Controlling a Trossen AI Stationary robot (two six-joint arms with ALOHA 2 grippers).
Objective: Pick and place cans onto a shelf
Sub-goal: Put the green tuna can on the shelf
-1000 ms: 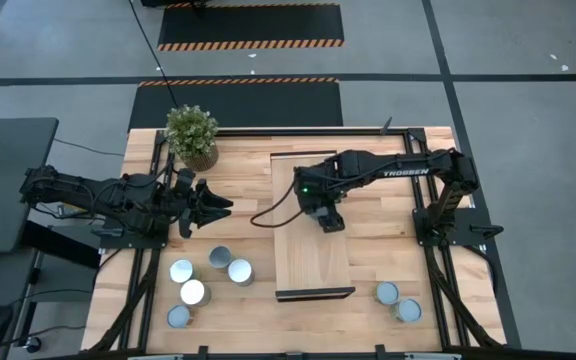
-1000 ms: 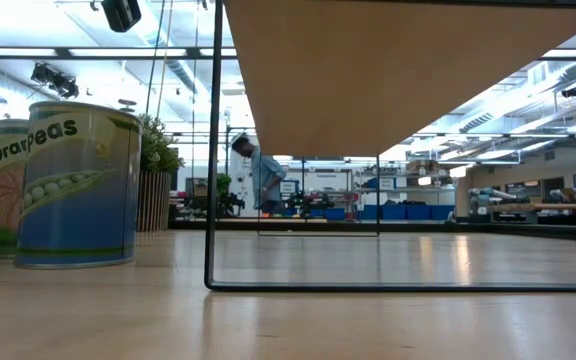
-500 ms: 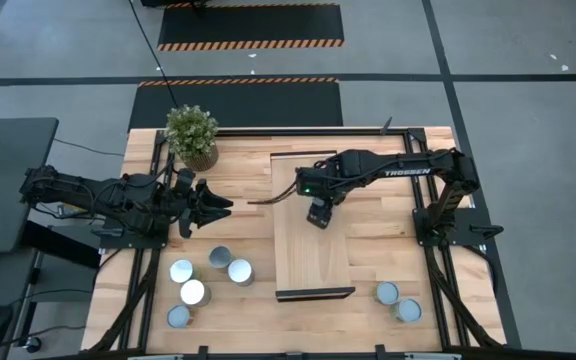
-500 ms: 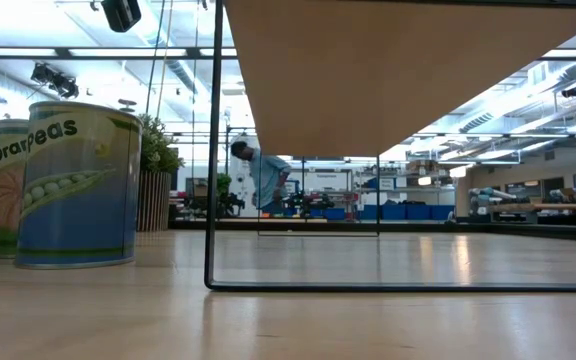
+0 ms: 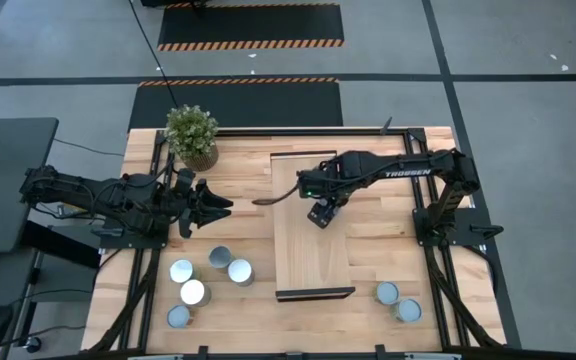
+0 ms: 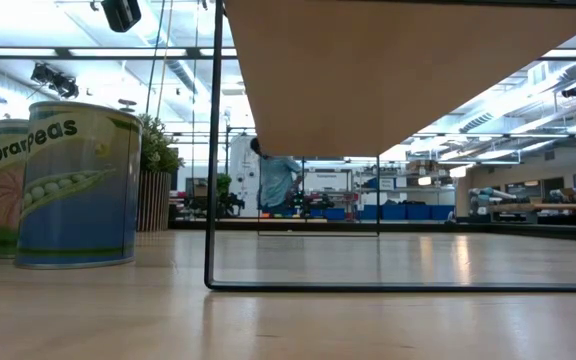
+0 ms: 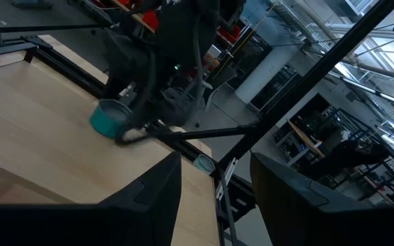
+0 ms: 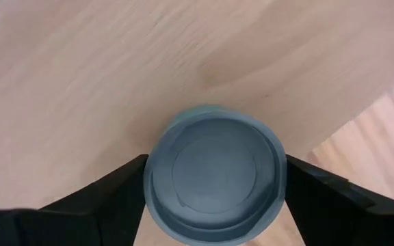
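The shelf (image 5: 313, 250) is a light-wood plank raised over the middle of the table. My right gripper (image 5: 318, 214) is above its far half, shut on a can with greenish sides (image 8: 214, 174). The left wrist view shows this can (image 7: 109, 118) low over the plank. My left gripper (image 5: 223, 205) is open and empty, hovering left of the shelf. Several silvery cans (image 5: 219, 258) stand upright on the table near the left front. Two more (image 5: 387, 293) stand at the right front. Two labelled cans (image 6: 78, 185) show close in the low view. My right gripper pinches the can's round side (image 8: 150, 179) between its two fingers (image 8: 108, 198), one on each side. The fingers come from above and point down. The can is upright, top up. Whether its bottom rests on the shelf or hangs just above it, I cannot tell.
A potted plant (image 5: 191, 135) stands at the table's far left. The shelf's dark metal leg (image 6: 210, 150) and underside (image 6: 388, 70) fill the low view. A person (image 6: 278, 180) stands far back in the room. A cable (image 5: 273, 198) trails left of my right arm.
My right gripper has gone a little toward the table's right edge over the shelf, still shut on the can. The person in the room behind has moved to the right.
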